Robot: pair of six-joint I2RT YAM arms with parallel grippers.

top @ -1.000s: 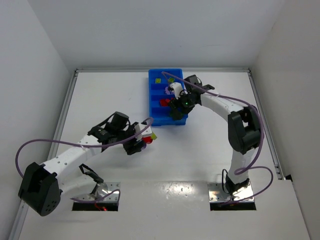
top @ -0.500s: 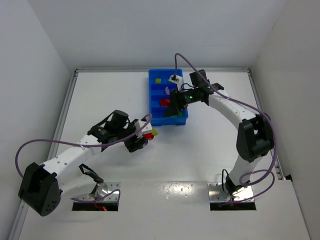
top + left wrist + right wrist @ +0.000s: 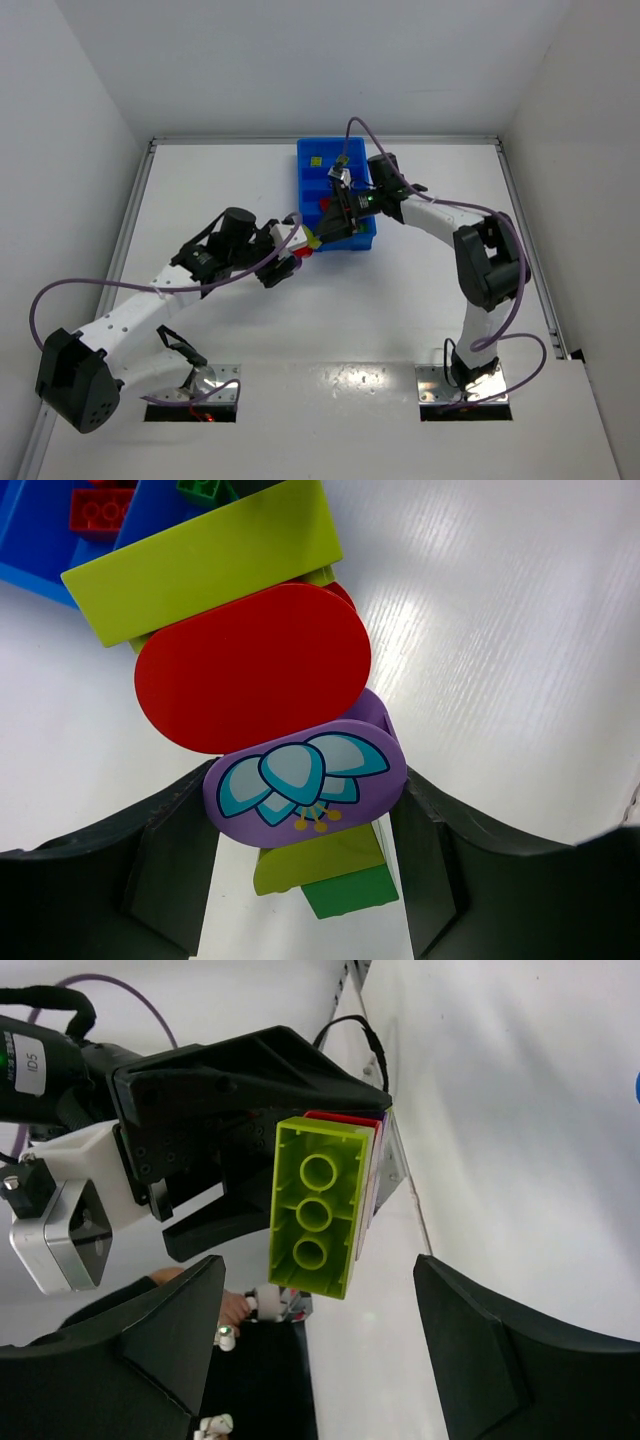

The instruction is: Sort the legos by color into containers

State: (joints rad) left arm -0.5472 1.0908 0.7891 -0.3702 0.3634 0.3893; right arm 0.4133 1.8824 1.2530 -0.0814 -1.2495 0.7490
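Note:
My left gripper (image 3: 288, 260) is shut on a lego cluster (image 3: 306, 244) and holds it off the table by the near-left corner of the blue tray (image 3: 304, 180). In the left wrist view the fingers (image 3: 170, 870) clamp the purple flower piece (image 3: 305, 775). Above it are a red oval piece (image 3: 250, 665) and a yellow-green brick (image 3: 200, 565); below it are yellow-green and green bricks (image 3: 335, 875). My right gripper (image 3: 336, 214) is open over the tray's near end, facing the cluster. In the right wrist view the yellow-green brick's underside (image 3: 315, 1205) lies just beyond its spread fingers (image 3: 150, 1350).
The tray holds a yellow-green lego (image 3: 316, 160) in the far compartment and a red lego (image 3: 325, 205) nearer. The left wrist view shows the tray corner (image 3: 40, 550) with a red lego (image 3: 100, 510) and a green lego (image 3: 205, 490). White walls surround the table.
My right gripper has come up out of the tray and turned toward the left arm. My left gripper has carried the cluster up and right, toward the tray's near-left corner.

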